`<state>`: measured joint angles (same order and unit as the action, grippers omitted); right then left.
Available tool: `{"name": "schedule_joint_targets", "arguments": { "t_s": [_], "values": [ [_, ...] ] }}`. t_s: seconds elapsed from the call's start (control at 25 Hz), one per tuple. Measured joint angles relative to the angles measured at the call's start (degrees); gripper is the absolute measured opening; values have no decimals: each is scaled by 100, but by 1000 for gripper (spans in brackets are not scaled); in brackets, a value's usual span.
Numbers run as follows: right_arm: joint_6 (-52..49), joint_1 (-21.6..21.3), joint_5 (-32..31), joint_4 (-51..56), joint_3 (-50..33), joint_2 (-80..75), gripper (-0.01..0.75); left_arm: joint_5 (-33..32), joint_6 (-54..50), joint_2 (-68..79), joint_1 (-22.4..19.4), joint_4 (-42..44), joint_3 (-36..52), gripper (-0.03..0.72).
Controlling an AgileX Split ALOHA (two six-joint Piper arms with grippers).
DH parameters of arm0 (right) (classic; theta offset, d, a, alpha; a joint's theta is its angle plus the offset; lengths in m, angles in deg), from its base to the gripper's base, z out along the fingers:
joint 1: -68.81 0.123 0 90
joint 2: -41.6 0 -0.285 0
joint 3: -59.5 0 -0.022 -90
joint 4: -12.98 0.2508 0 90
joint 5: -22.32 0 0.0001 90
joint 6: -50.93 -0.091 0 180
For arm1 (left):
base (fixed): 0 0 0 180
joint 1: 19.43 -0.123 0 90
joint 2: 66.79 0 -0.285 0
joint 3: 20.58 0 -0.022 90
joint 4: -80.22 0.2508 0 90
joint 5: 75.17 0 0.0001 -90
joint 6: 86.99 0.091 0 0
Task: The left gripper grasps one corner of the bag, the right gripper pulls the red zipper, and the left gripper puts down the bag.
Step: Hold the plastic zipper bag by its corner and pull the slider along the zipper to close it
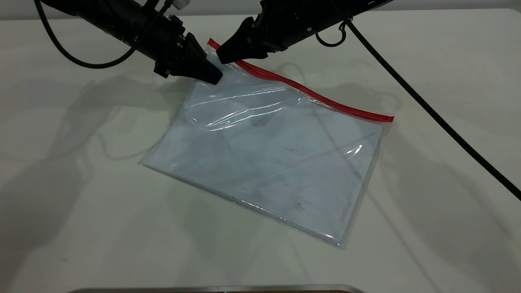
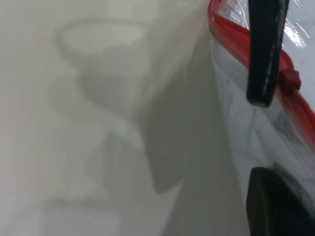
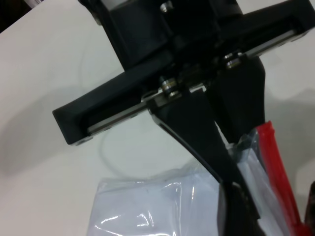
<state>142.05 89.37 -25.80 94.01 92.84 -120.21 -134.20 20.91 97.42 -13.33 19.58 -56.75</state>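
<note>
My left gripper [image 1: 216, 76] is pinched onto the corner of the bag [image 1: 211, 55], lifting the crinkly clear bag [image 1: 268, 154] off the white table [image 1: 81, 203]. My right gripper [image 1: 222, 56] looks to be closing on the red zipper [image 1: 309, 92] right beside that corner, though it's hard to see.

Clear plastic bag [image 1: 268, 158] holding a white, smudged sheet, lying flat on the table, askew. Red zipper [image 1: 309, 91] along the far long edge, slightly wavy; small red slider tab [image 2: 290, 79] near the raised end. Corner of the bag [image 1: 211, 61] at that end lifted, pinched between closed left gripper [image 1: 217, 78] jaws; right gripper [image 1: 222, 55] closing at the strip.
</note>
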Motion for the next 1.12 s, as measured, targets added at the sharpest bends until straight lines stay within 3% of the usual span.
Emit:
{"name": "schedule_joint_targets", "arguments": {
  "t_s": [0.4, 0.68, 1.12],
  "values": [
    [32, 0, 76, -11, 0, 0, 301, 29, 0, 0, -1, -58, 0, 51],
    [104, 0, 160, -95, 0, 0, 44, 29, 5, 0, 1, -144, 0, 51],
    [258, -104, 150, 60, 47, 18, 32, -319, 5, 18, -236, -881, 5, 51]
  ]
}}
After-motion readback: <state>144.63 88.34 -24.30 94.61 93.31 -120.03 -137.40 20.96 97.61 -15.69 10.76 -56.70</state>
